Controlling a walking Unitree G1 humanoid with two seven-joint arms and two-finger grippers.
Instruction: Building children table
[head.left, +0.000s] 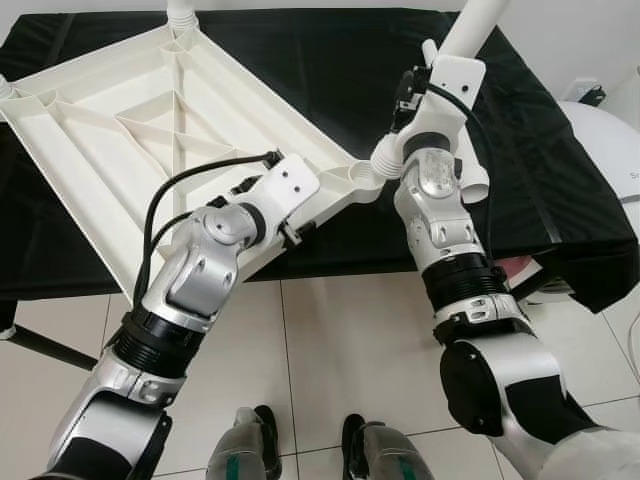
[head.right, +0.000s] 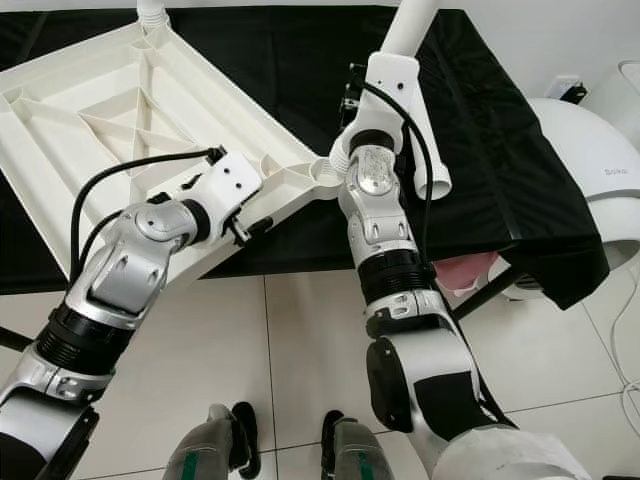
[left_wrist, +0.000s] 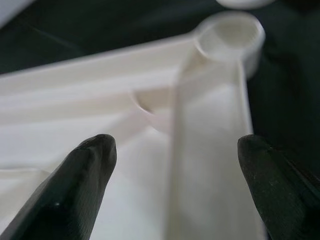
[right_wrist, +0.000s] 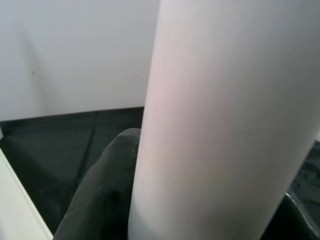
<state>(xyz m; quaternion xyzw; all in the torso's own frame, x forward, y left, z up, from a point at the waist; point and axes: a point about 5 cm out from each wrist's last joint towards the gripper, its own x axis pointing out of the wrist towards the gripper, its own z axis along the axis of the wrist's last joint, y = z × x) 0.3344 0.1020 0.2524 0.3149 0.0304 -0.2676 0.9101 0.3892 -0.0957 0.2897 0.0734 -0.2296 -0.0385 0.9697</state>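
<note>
**Tabletop upside down, leg held over its corner socket**

The white plastic tabletop (head.left: 150, 130) lies ribbed underside up on a desk draped in black cloth (head.left: 330, 60), filling the 9-to-12 o'clock part of the head views, with its near corner jutting past the desk edge over the tiled floor (head.left: 340, 350). A leg stub (head.left: 182, 12) stands at its far corner, at 12 o'clock.

The left end effector (left_wrist: 175, 150) sits at the tabletop's near edge, its two black fingers (left_wrist: 80, 180) spread wide over the ribbed underside — nothing pinched between them. Ahead of the fingers, the wrist view shows the round corner socket (left_wrist: 231, 35), open and hollow.

The right end effector (head.left: 425, 75) is pressed onto a white tubular leg (head.left: 470, 30), which rises toward 1 o'clock; its lower end (head.right: 437, 185) hangs beside the right forearm, just beside the corner socket (head.left: 362, 180) but not seated in it. In the right wrist view the leg (right_wrist: 225, 120) is close up, with one dark finger (right_wrist: 107, 190) against its side.

At 3 o'clock stands a white domed appliance (head.right: 575, 150) with grey lettering, too cut off to read in full. The robot's feet (head.left: 255, 440) show at 6 o'clock.
</note>
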